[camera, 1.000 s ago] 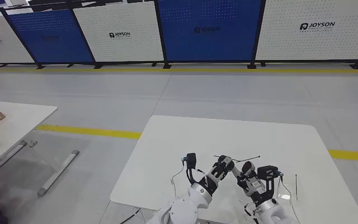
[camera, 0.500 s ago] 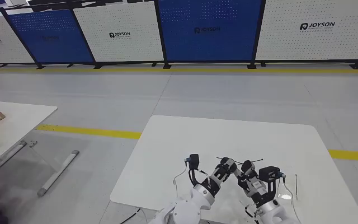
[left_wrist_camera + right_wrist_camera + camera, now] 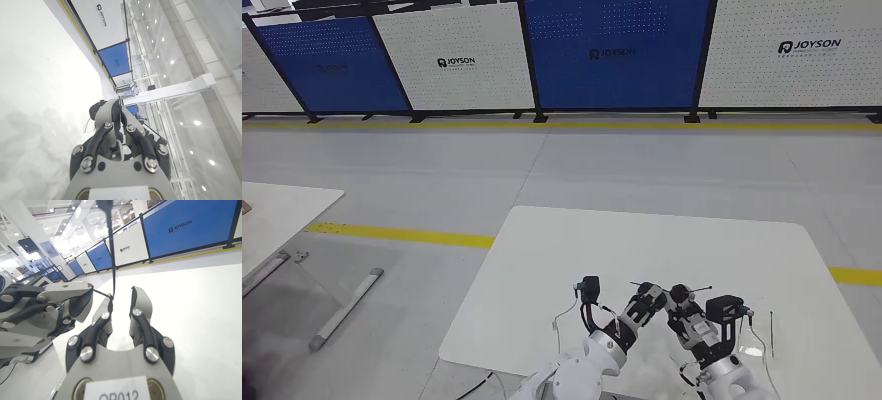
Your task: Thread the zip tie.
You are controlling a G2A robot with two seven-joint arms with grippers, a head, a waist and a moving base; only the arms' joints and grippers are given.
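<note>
White desk (image 3: 572,260), pegboard-panelled hall. Left claw (image 3: 119,106) clamped on zip tie (image 3: 113,266); right claw (image 3: 122,292) partly open, closing alongside. Judged threaded: regrip next, pull tail through head.

Factory hall with pegboard partitions (image 3: 617,30)

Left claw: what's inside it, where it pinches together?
The left claw is shut on one end of the black zip tie; a thin stretch runs out from its tip. The part gripped inside is covered by the claw itself.

obstacle: left pincer (image 3: 90,290) just beside right pincer (image 3: 122,293) | zip tie (image 3: 111,247) between | room: far table (image 3: 642,235) side, seemingly
</note>
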